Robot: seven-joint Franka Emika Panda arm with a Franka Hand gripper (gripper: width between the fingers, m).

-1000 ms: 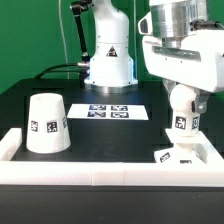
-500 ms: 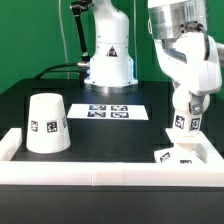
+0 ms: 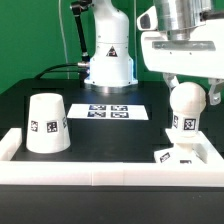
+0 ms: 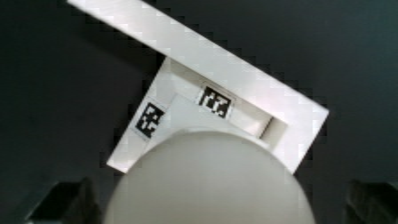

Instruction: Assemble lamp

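Note:
The round white bulb [image 3: 185, 110] stands upright on the flat square base [image 3: 176, 156] at the exterior view's right, inside the rail's corner. My gripper [image 3: 190, 86] straddles the bulb's upper part, jaws spread wider than the bulb and not touching it. In the wrist view the bulb [image 4: 205, 180] fills the foreground between the dark fingers [image 4: 71, 200], with the tagged base [image 4: 178, 125] beneath it. The large tapered shade [image 3: 47, 123] stands wide end down at the exterior view's left.
The marker board [image 3: 110, 111] lies flat mid-table in front of the arm's pedestal [image 3: 108, 62]. The white rail [image 3: 100, 172] frames the table's near edge and both sides. Black cables run behind the shade.
The gripper, which enclosed the bulb's upper part before, has let go and risen slightly, and the hand has turned. The bulb stays standing on the base.

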